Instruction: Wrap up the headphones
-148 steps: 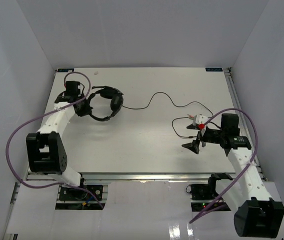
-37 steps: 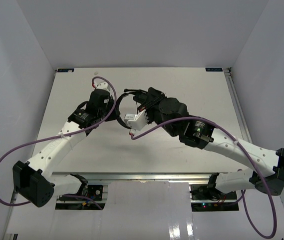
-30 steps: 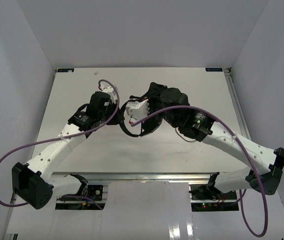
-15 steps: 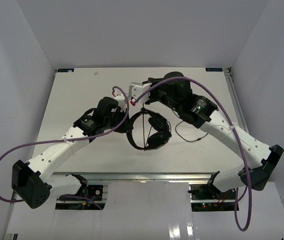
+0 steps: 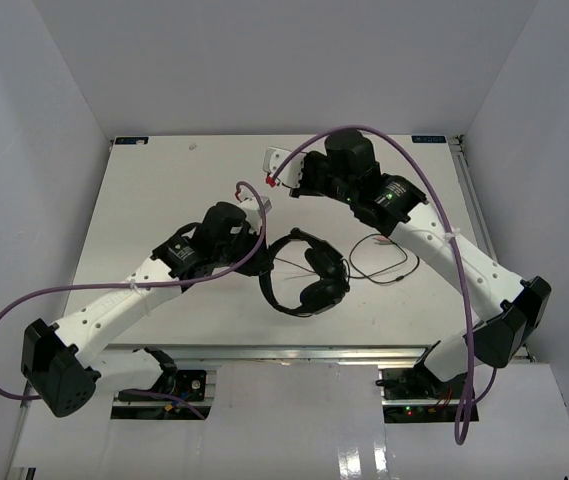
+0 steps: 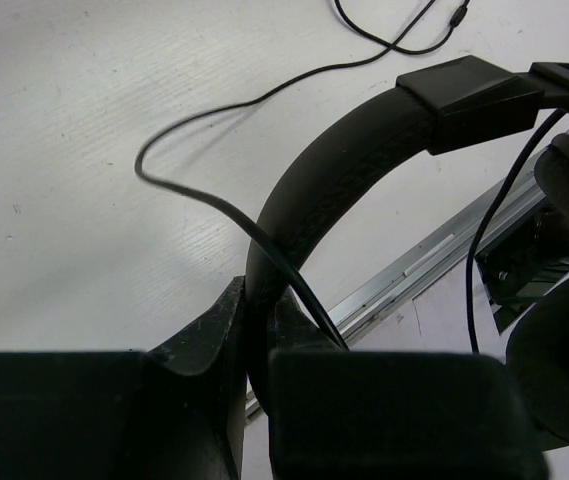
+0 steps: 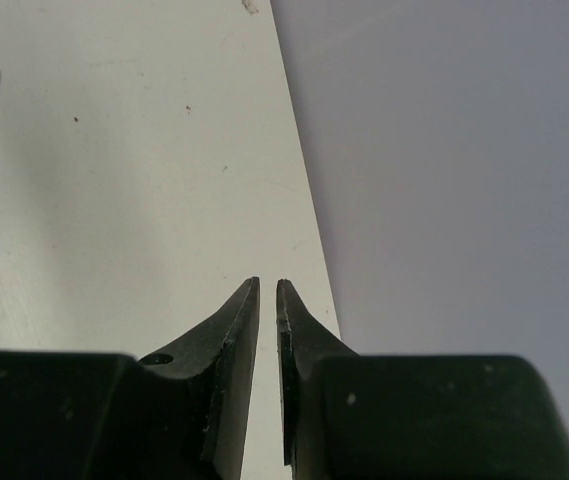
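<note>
The black headphones (image 5: pixel 314 285) hang over the table's near middle, with my left gripper (image 5: pixel 263 258) shut on the headband. In the left wrist view the headband (image 6: pixel 364 150) runs up out of my left gripper (image 6: pixel 259 300). The thin black cord (image 6: pixel 204 200) crosses the band at the fingers and trails away over the table. One earcup (image 6: pixel 564 370) shows at the right edge. More cord (image 5: pixel 379 262) lies looped to the right of the headphones. My right gripper (image 5: pixel 294 183) is raised behind them. In its wrist view my right gripper (image 7: pixel 268 285) has its jaws nearly together with nothing between them.
The white table (image 7: pixel 114 200) meets a grey wall (image 7: pixel 464 150) just ahead of the right fingers. The table's near metal rail (image 6: pixel 434 255) runs under the headphones. Purple arm cables (image 5: pixel 419 190) arc above both arms.
The right gripper has swung up and back, away from the headphones, and closed almost fully. The left gripper has carried the headphones right and nearer. The cord now lies looped on the table.
</note>
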